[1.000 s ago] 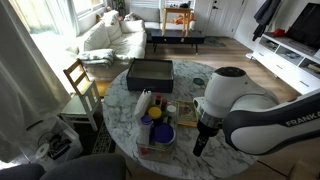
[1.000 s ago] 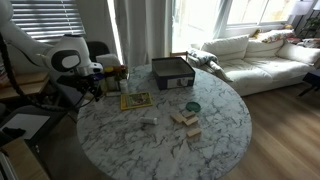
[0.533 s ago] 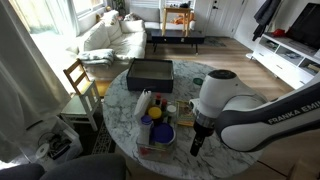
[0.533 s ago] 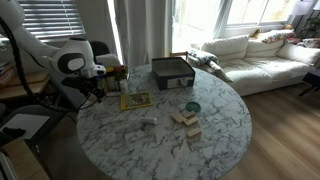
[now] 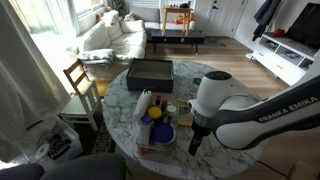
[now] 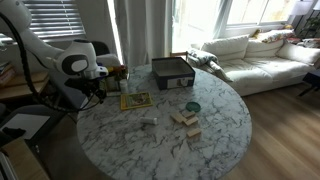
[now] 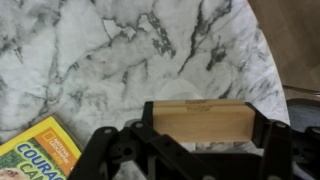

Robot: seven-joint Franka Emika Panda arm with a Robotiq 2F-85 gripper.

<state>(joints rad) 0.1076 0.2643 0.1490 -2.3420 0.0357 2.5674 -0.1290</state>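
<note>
In the wrist view my gripper (image 7: 205, 128) is shut on a plain wooden block (image 7: 200, 120), held crosswise between the two black fingers above the white marble table (image 7: 110, 50). The corner of a yellow magazine (image 7: 38, 155) lies just beside it at lower left. In both exterior views the gripper (image 5: 196, 140) (image 6: 97, 92) hangs low over the table's edge; the block cannot be made out there. The magazine (image 6: 135, 100) lies flat near the gripper.
A black box (image 5: 150, 72) (image 6: 172, 72) stands at the table's far side. A blue bowl (image 5: 160, 132) and bottles cluster by the magazine. Several wooden blocks (image 6: 185, 119) and a flat green dish (image 6: 192, 106) sit mid-table. A wooden chair (image 5: 80, 80) and sofa (image 5: 115, 35) stand beyond.
The arm has shifted a little sideways along the table's edge, toward the magazine. The gripper stays shut on the block.
</note>
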